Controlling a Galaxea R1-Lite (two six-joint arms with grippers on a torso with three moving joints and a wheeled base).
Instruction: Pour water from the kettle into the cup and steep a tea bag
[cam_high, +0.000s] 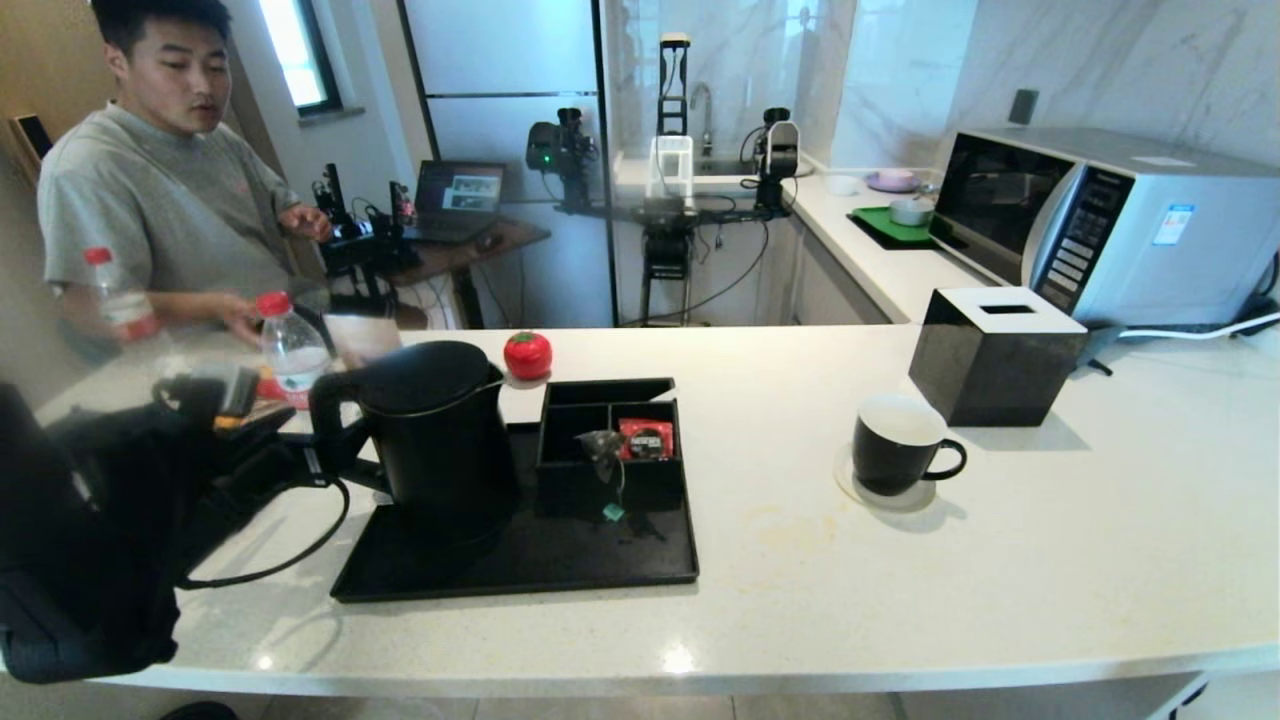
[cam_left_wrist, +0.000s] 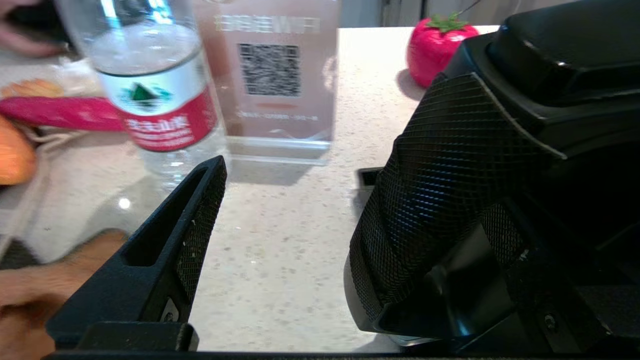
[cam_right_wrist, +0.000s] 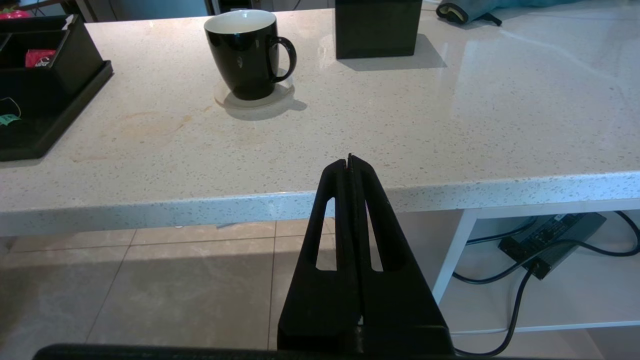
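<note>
The left gripper (cam_high: 325, 440) stood at the left side of the kettle (cam_high: 435, 430), level with its loop handle. Its fingers (cam_left_wrist: 165, 260) were spread wide and held nothing; in the left wrist view one finger lay clear of the kettle (cam_left_wrist: 525, 175) and the other sat close beside the handle, contact not determinable. A bottle (cam_high: 293, 350) stood behind and left of the kettle.

The kettle stood upright on the left part of the tray (cam_high: 520, 565), lid on. An organiser (cam_high: 610, 450) stood on the tray just right of the kettle. The tea bag (cam_high: 603, 445) rested against the organiser's front compartment, its string hanging down to the teal tag (cam_high: 613, 512) on the tray floor. A red sachet (cam_high: 646, 438) lay in the compartment just right of the tea bag.

The cup (cam_high: 897, 445) stood upright on a coaster (cam_high: 885, 492), well right of the kettle, handle facing right. A tissue box (cam_high: 993, 355) stood behind and right of the cup.

The right gripper (cam_right_wrist: 351, 162) hung below the counter edge, well apart from the kettle, fingers pressed fully together and gripping nothing.
</note>
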